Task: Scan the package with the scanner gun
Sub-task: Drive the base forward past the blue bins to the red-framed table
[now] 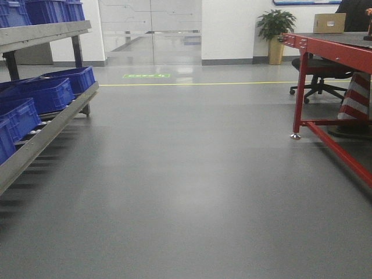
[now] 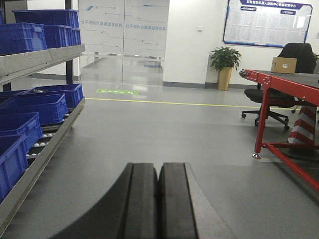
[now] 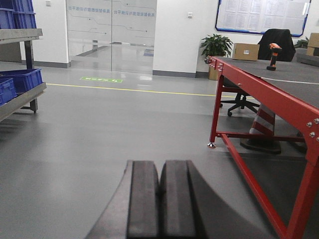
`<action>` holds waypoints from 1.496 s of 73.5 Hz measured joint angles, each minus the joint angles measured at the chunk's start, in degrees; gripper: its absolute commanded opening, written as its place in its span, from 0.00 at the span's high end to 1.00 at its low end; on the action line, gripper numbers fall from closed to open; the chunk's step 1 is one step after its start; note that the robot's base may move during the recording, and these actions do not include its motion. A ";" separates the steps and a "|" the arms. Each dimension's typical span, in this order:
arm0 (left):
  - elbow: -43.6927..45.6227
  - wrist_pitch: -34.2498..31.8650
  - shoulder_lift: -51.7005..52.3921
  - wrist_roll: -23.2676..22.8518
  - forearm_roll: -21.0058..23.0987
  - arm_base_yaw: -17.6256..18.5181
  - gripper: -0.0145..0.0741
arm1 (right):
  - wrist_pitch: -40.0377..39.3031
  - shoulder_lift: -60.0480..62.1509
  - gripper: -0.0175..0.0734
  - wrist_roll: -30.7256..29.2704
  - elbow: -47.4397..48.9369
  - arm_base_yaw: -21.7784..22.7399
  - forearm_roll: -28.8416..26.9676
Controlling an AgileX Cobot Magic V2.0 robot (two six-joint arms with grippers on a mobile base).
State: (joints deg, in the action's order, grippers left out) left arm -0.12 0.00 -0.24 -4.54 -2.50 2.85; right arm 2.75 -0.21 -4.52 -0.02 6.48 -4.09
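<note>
Tan package (image 3: 245,51) sits well beyond the right tool (image 3: 159,172).

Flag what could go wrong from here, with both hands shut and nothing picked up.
1. The scanner gun stands upright on the red table, far from the shut right hand and left hand; arriving shut could topple it.
2. Driving closer, the base might clip the table's leg or the striped cone by it.
3. The package sits near the table's far end, possibly a long reach.
</note>
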 measured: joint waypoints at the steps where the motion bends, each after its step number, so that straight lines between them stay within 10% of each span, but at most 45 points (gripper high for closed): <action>1: 0.00 0.00 0.00 0.00 0.00 0.00 0.96 | 0.00 0.00 0.99 0.00 0.00 0.00 0.00; 110: 0.00 0.00 0.00 0.00 0.00 0.00 0.96 | 0.00 0.00 0.99 0.00 0.00 0.00 0.00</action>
State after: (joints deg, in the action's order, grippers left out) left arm -0.12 0.00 -0.24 -4.54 -2.50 2.85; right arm 2.75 -0.21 -4.52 -0.02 6.48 -4.09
